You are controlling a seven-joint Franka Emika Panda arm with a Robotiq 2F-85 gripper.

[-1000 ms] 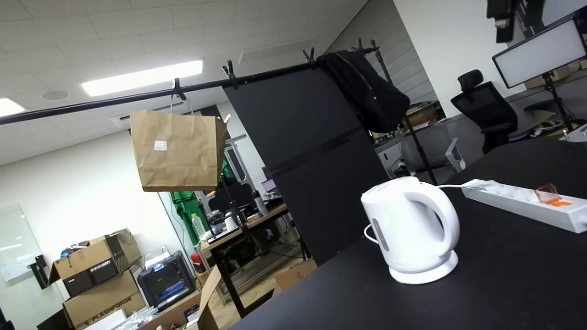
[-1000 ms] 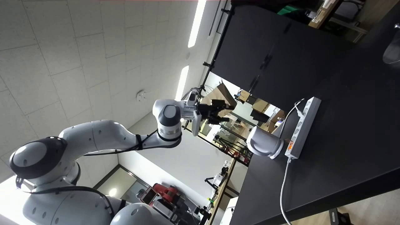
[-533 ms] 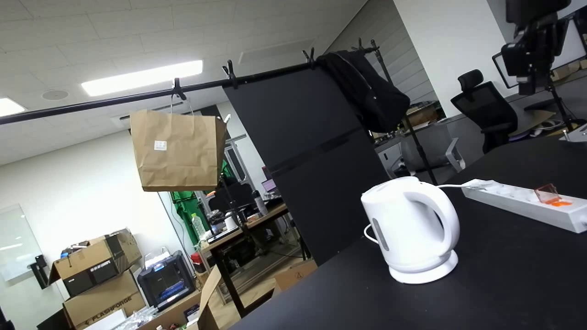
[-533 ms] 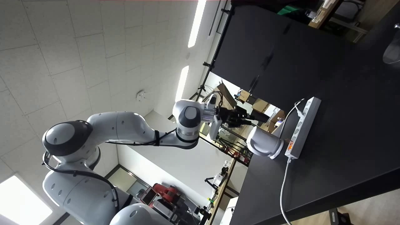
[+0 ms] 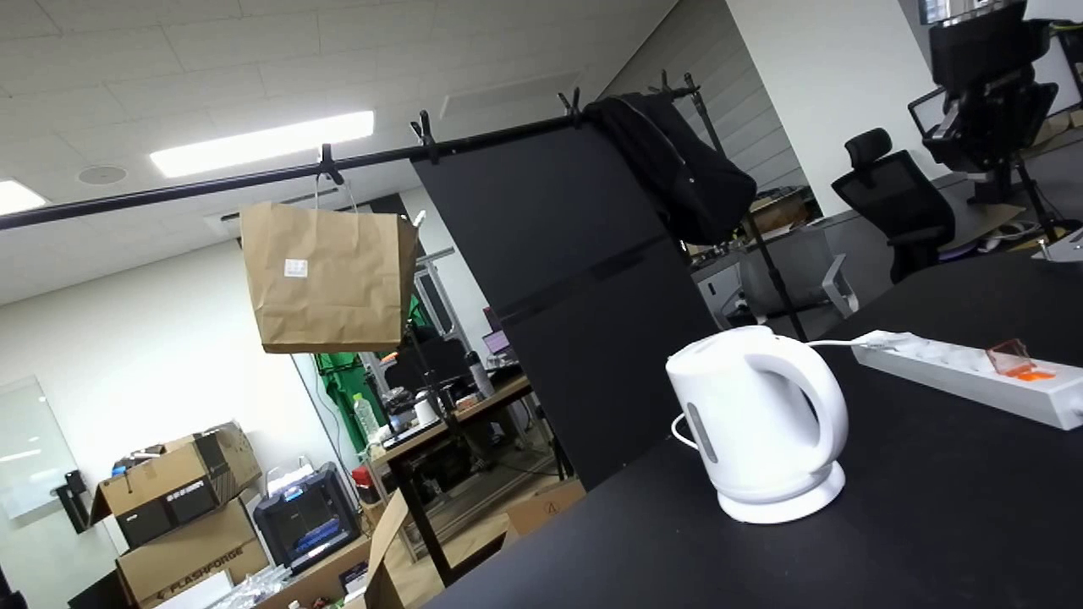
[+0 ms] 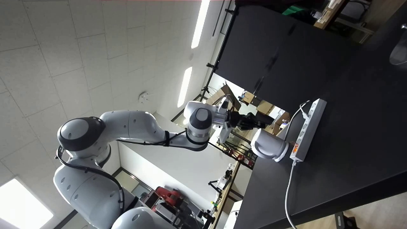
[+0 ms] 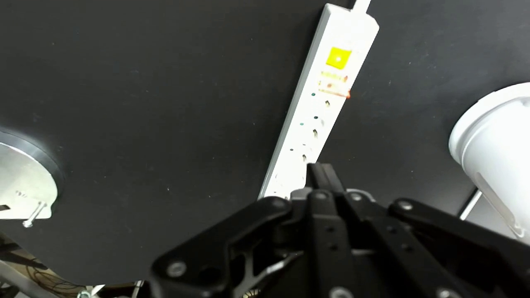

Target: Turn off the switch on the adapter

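The adapter is a long white power strip (image 7: 304,132) on the black table, seen in both exterior views too (image 5: 931,357) (image 6: 307,127). Near its corded end sits the switch, orange in an exterior view (image 5: 1036,375) and glaring yellow in the wrist view (image 7: 338,58). Beside the switch a clear reddish flap (image 5: 1007,357) stands raised. My gripper (image 7: 321,167) is shut, fingertips together with nothing between them. It hangs in the air above the table, apart from the strip; in the wrist view its tips overlap the socket part, away from the switch.
A white electric kettle (image 5: 753,423) stands close to the strip, on the right in the wrist view (image 7: 497,149). Its plug (image 6: 306,115) sits in the strip's far end. A metal plate (image 7: 25,182) lies on the table to the left. The strip's cord (image 6: 288,194) runs over the table edge.
The arm has moved down and toward the table and strip. The gripper's fingers, apart a second ago, have come together. Kettle, strip and flap have not moved.
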